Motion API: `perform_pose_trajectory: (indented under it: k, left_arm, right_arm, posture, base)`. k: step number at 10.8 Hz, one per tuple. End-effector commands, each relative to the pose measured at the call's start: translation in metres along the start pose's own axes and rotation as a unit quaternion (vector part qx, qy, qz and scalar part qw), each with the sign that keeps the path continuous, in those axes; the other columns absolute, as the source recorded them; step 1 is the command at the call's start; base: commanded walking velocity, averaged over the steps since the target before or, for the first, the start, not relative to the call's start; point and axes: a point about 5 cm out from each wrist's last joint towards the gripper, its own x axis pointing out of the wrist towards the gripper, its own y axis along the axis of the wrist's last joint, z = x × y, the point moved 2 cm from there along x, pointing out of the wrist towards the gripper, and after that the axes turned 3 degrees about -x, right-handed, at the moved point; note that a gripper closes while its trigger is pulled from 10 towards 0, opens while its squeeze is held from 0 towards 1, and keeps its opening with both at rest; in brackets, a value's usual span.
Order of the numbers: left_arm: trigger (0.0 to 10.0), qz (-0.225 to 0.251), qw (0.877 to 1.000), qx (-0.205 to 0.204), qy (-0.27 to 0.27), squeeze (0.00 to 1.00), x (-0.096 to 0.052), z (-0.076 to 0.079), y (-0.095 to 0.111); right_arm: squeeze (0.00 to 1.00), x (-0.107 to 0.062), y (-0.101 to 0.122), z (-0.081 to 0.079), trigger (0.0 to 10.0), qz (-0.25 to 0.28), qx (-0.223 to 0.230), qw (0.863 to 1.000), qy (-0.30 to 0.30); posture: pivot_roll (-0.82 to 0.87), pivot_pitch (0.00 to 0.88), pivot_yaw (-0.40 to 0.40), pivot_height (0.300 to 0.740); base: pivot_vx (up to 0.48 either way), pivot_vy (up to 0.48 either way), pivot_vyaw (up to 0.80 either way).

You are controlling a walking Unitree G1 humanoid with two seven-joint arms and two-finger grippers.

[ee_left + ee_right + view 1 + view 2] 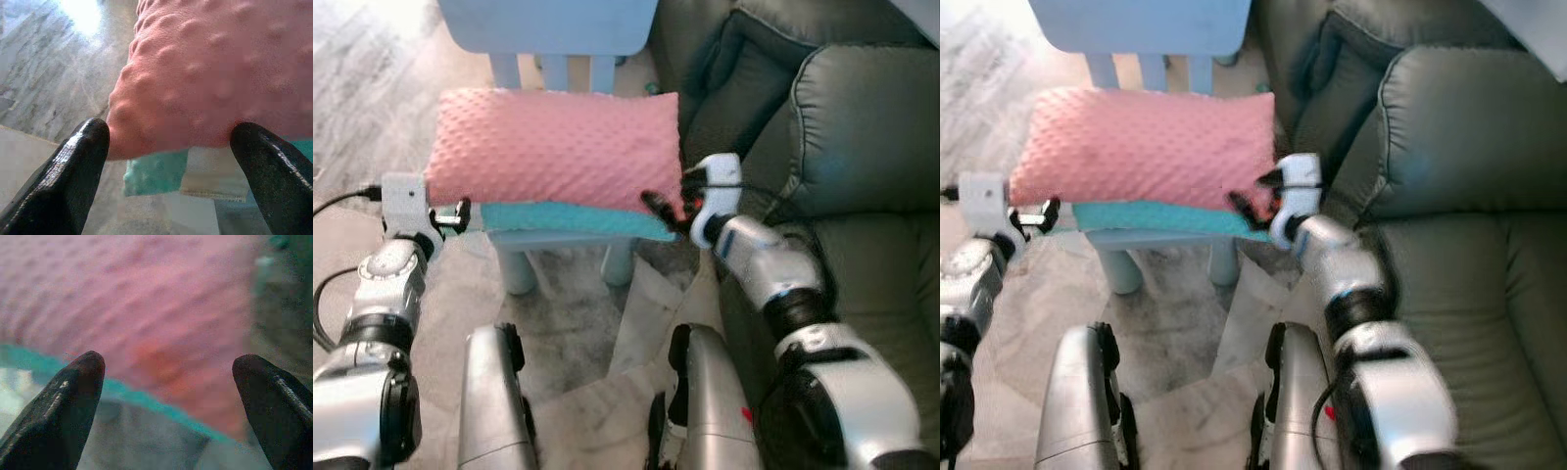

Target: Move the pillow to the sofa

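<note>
A pink dimpled pillow point(556, 147) lies on a teal cushion point(568, 220) on the seat of a small light-blue chair point(548, 29). My left gripper point(450, 215) is open at the pillow's left end, its fingers point(73, 171) spread on either side of the pillow's corner point(195, 88). My right gripper point(668, 211) is open at the pillow's right lower corner, its fingers point(63, 401) wide apart in front of the pink fabric point(146, 318). The dark grey sofa point(862, 147) stands right of the chair.
The sofa's seat cushion point(1489, 313) is bare and lies just right of my right arm. Pale marbled floor point(372, 88) spreads left of the chair. My silver legs point(499, 401) stand on the bare marbled floor in front of the chair.
</note>
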Motion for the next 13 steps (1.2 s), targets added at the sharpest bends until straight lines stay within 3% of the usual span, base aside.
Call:
perform_pose_trajectory:
  k: [1, 3, 5, 7, 8, 9, 11, 12, 13]
  left_arm:
    - [10.0, -0.006, 1.000, 0.023, 0.008, 0.00, -0.001, -0.005, -0.001]
    - [10.0, 0.004, 0.998, 0.051, 0.032, 0.00, 0.001, -0.019, 0.012]
    - [10.0, 0.011, 0.997, 0.053, 0.046, 0.00, 0.003, -0.030, 0.026]
    - [10.0, 0.028, 0.997, 0.059, 0.046, 0.00, 0.008, -0.025, 0.043]
    - [10.0, 0.025, 0.998, 0.040, 0.035, 0.00, 0.009, -0.021, 0.042]
    - [10.0, 0.013, 0.998, 0.051, 0.026, 0.00, 0.009, -0.019, 0.038]
    - [10.0, 0.003, 0.999, 0.036, 0.031, 0.00, 0.010, -0.020, 0.037]
    - [10.0, 0.007, 0.999, 0.010, 0.036, 0.00, 0.011, -0.021, 0.041]
    - [10.0, 0.021, 0.998, -0.045, 0.032, 0.00, 0.012, -0.021, 0.050]
  right_arm:
    - [0.00, -0.004, 0.003, 0.011, 10.0, 0.000, -0.014, 1.000, -0.013]
    - [0.00, -0.017, 0.004, 0.036, 10.0, 0.002, -0.041, 0.998, -0.041]
    - [0.00, -0.031, -0.011, 0.054, 10.0, -0.014, -0.028, 0.998, -0.061]
    - [0.00, -0.031, -0.005, 0.055, 10.0, -0.010, -0.037, 0.998, -0.055]
    - [0.00, -0.033, -0.003, 0.056, 10.0, -0.008, -0.037, 0.998, -0.052]
    - [0.00, -0.035, -0.003, 0.057, 10.0, -0.007, -0.022, 0.999, -0.047]
    - [0.00, -0.036, -0.012, 0.047, 10.0, -0.025, 0.016, 1.000, 0.001]
    - [0.00, -0.038, -0.012, 0.043, 10.0, -0.022, 0.017, 0.999, 0.023]
    - [0.00, -0.039, -0.010, 0.043, 10.0, -0.019, 0.006, 1.000, 0.022]
  posture:
    - [-0.10, 0.397, -0.136, 0.519]
    - [-0.11, 0.407, -0.126, 0.519]
    - [-0.13, 0.428, -0.112, 0.519]
    - [-0.12, 0.438, -0.107, 0.519]
    - [-0.12, 0.439, -0.106, 0.519]
    - [-0.13, 0.444, -0.104, 0.519]
    - [-0.14, 0.448, -0.104, 0.519]
    - [-0.14, 0.455, -0.101, 0.519]
    - [-0.14, 0.455, -0.100, 0.519]
  base:
    - [0.000, 0.000, 0.00]
    - [0.000, 0.000, 0.00]
    - [0.000, 0.000, 0.00]
    - [0.000, 0.000, 0.00]
    - [0.000, 0.000, 0.00]
    - [0.000, 0.000, 0.00]
    - [0.000, 0.000, 0.00]
    - [0.000, 0.000, 0.00]
    - [0.000, 0.000, 0.00]
